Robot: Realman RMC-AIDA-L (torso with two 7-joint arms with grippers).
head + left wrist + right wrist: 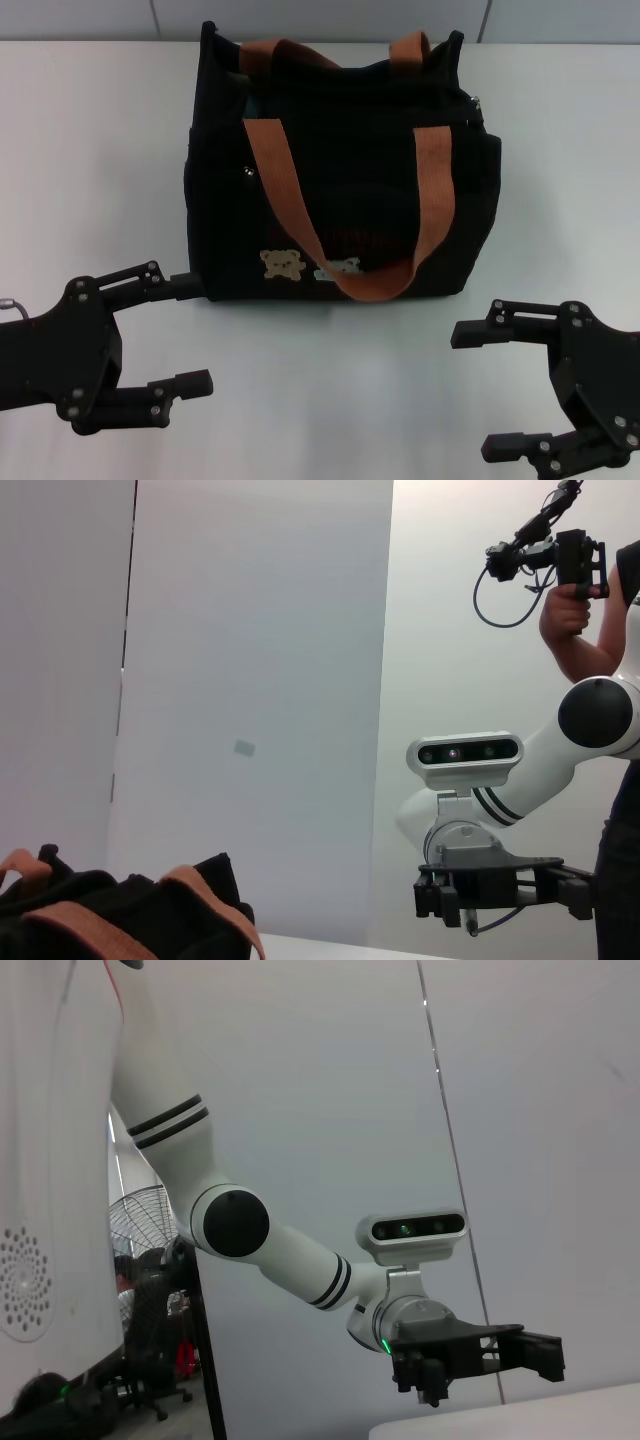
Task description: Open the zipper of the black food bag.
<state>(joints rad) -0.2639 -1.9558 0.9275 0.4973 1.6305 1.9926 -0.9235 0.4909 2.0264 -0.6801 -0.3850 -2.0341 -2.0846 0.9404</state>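
Note:
The black food bag (340,170) stands upright at the middle of the white table, its tan bear patch (282,263) facing me. Two orange-brown handles (285,190) droop over its top and front. A small silvery tab, seemingly the zipper pull (476,102), shows at the bag's upper right corner; the zip track itself is lost in the black fabric. My left gripper (190,335) is open, low at the left, just in front of the bag's left corner. My right gripper (485,390) is open, lower right, apart from the bag. The bag's top (150,920) also shows in the left wrist view.
The white table (90,150) spreads out on both sides of the bag, with a wall behind it. In the left wrist view the right arm (520,780) shows, and a person (590,600) holds a handheld device behind it. The right wrist view shows the left arm (280,1250).

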